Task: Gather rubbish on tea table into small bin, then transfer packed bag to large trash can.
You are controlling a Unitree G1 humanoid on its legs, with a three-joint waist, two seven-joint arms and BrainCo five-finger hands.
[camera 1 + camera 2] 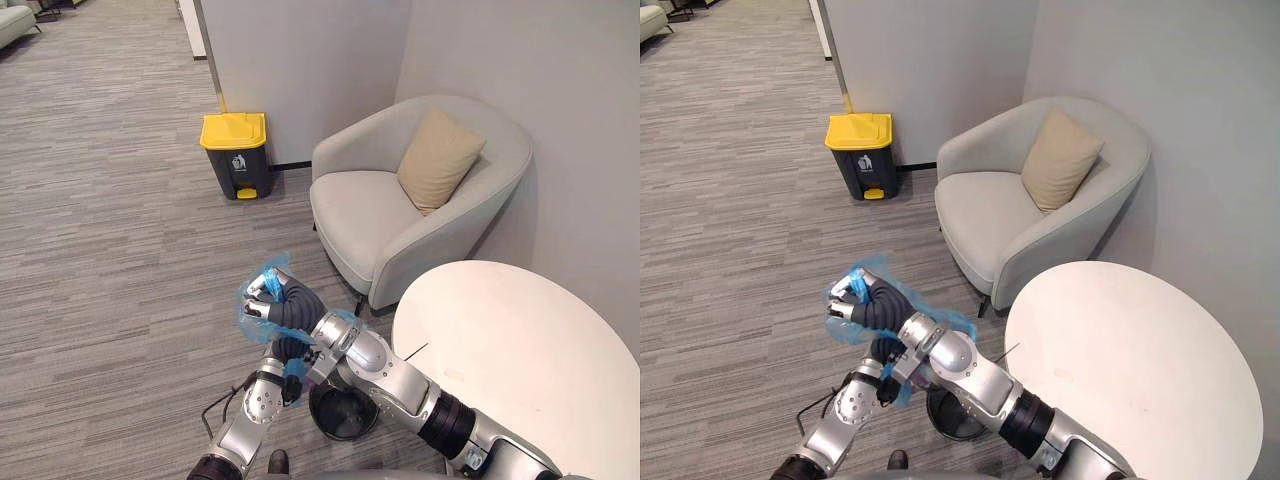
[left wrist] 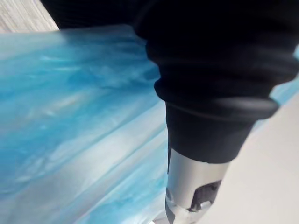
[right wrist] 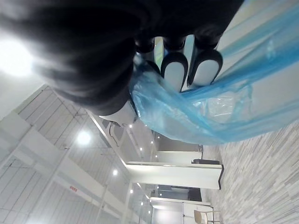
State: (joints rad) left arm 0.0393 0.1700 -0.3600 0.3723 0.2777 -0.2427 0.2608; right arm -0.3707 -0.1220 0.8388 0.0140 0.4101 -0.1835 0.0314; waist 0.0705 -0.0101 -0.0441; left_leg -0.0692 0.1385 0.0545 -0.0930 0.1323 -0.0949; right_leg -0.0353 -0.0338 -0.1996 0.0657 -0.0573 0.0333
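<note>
A thin blue rubbish bag [image 1: 250, 318] hangs over the carpet in front of me, bunched in my right hand [image 1: 268, 297], which is shut on it. In the right wrist view, dark-tipped fingers [image 3: 174, 70] curl over the blue plastic [image 3: 196, 112]. My left hand [image 1: 291, 372] sits lower, under the right forearm, against more blue film [image 2: 70, 116]. The small black bin [image 1: 345, 415] stands on the floor beneath my right arm. The large grey trash can with a yellow lid [image 1: 235, 155] stands by the wall ahead, lid closed.
The round white tea table [image 1: 520, 350] is at my right. A light grey armchair [image 1: 390, 220] with a beige cushion [image 1: 438, 158] stands in the corner, right of the trash can. Grey carpet stretches from me to the can.
</note>
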